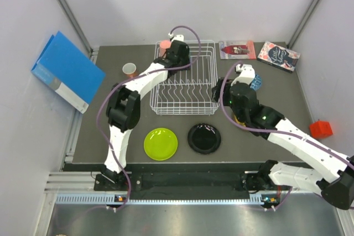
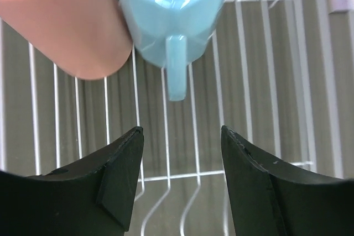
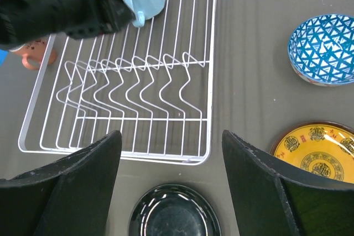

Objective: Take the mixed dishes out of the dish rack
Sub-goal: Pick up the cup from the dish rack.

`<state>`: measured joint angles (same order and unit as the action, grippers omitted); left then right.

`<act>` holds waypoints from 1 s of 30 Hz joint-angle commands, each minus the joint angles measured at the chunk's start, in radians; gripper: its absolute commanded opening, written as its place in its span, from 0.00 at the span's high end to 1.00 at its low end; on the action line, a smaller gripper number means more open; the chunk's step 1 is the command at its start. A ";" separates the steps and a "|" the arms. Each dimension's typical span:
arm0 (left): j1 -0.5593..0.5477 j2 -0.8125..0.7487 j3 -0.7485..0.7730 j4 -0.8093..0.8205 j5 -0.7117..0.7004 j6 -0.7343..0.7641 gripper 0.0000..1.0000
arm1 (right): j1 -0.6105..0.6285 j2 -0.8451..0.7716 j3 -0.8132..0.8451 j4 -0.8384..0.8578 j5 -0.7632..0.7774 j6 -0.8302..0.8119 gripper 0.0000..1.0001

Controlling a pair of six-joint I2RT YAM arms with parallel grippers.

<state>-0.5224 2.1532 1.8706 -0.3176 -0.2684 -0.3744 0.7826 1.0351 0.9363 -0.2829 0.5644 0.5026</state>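
Hovering over the far corner of the dish rack (image 3: 166, 81), the left gripper (image 2: 180, 181) has fingers spread, empty, facing the light blue mug (image 2: 171, 9) and pink cup (image 2: 61, 26) inside it. The right gripper (image 3: 171, 181) is also spread, holding nothing.

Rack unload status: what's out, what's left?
Out on the table: lime-green plate, black plate, yellow plate, blue bowl, salmon cup. In hand: nothing gripped; left gripper, fingers open, faces the light blue mug. Left in the dish rack: that mug and the pink cup.
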 commanded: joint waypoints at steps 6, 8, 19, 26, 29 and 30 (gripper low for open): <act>0.002 0.088 0.071 0.064 -0.092 -0.032 0.37 | -0.009 -0.038 -0.010 0.007 0.008 0.008 0.27; 0.002 0.105 0.075 0.075 -0.103 -0.034 0.37 | -0.009 -0.050 -0.024 0.010 0.006 0.007 0.27; 0.004 0.209 0.137 0.140 -0.094 -0.058 0.41 | -0.016 -0.066 -0.057 0.022 0.014 -0.001 0.27; 0.005 0.241 0.153 0.160 -0.132 -0.066 0.48 | -0.023 -0.087 -0.071 0.021 0.026 -0.016 0.27; 0.007 0.240 0.133 0.181 -0.152 -0.069 0.54 | -0.026 -0.093 -0.077 0.027 0.032 -0.025 0.27; 0.007 0.237 0.124 0.199 -0.161 -0.070 0.55 | -0.025 -0.090 -0.079 0.028 0.032 -0.026 0.27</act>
<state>-0.5205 2.4008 1.9877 -0.2211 -0.3805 -0.4297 0.7685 0.9707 0.8619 -0.2840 0.5777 0.4934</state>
